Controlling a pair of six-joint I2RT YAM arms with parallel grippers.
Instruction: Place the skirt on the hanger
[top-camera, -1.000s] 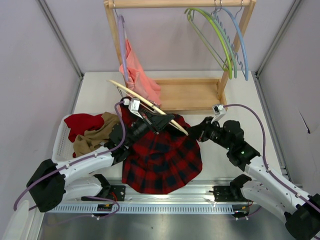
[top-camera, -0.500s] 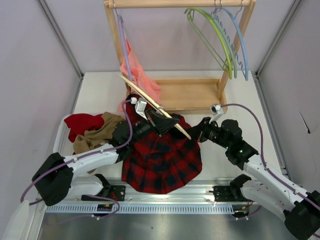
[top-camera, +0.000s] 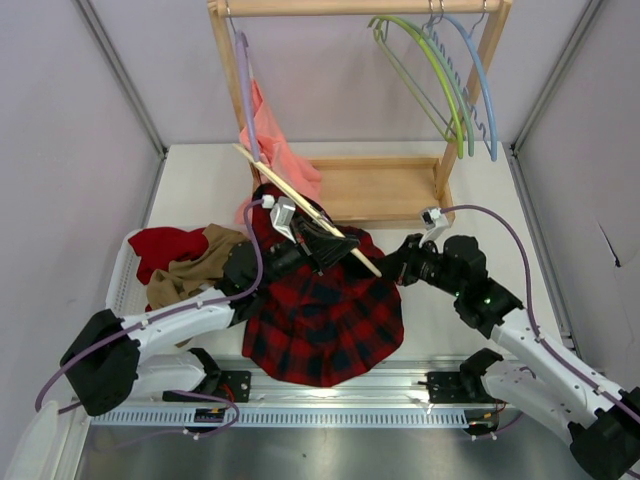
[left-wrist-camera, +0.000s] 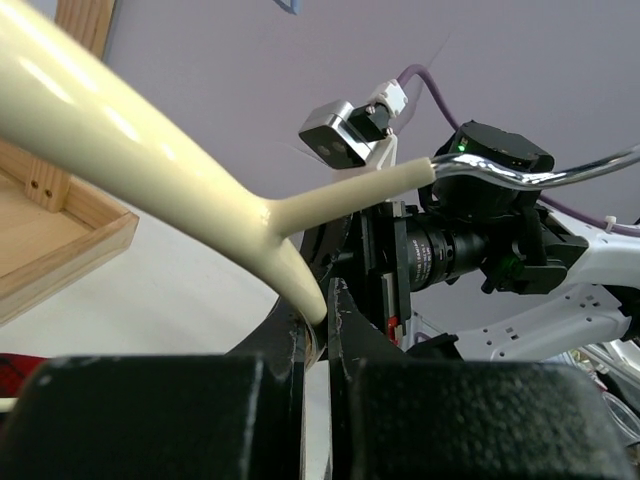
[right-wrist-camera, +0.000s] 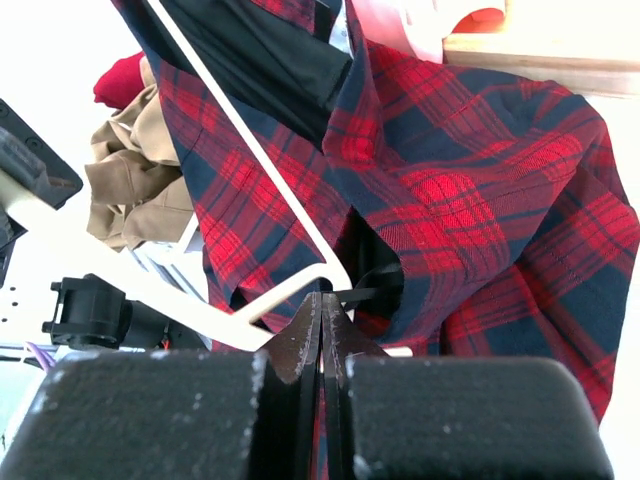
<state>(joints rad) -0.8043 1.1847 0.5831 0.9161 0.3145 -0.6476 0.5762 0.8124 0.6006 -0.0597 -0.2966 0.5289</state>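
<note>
Both end effectors are pressed together. Your left end effector (left-wrist-camera: 325, 300) pinches the hanger (left-wrist-camera: 120, 160) where the cream arm joins the stem, and the metal hook (left-wrist-camera: 540, 172) points toward the right arm. From above, the left end effector (top-camera: 322, 243) holds the hanger (top-camera: 262, 170) lifted and tilted. Its far tip is over the pink garment (top-camera: 280, 150) at the rack (top-camera: 380, 190), and its near tip reaches over the top of the skirt (top-camera: 325, 320).

Your right end effector (right-wrist-camera: 322, 300) is closed at the skirt's (right-wrist-camera: 450, 200) upper edge, with a sliver of plaid showing between the fingers. From above, this end effector (top-camera: 393, 265) sits just beside the hanger's near tip. The skirt lies spread on the counter (top-camera: 190, 180) between the two arms, its top bunched up under the hanger. A thin pale bar crosses the plaid in the right wrist view, with fabric draped on both sides of it; you cannot tell how far the skirt is threaded on.
</note>
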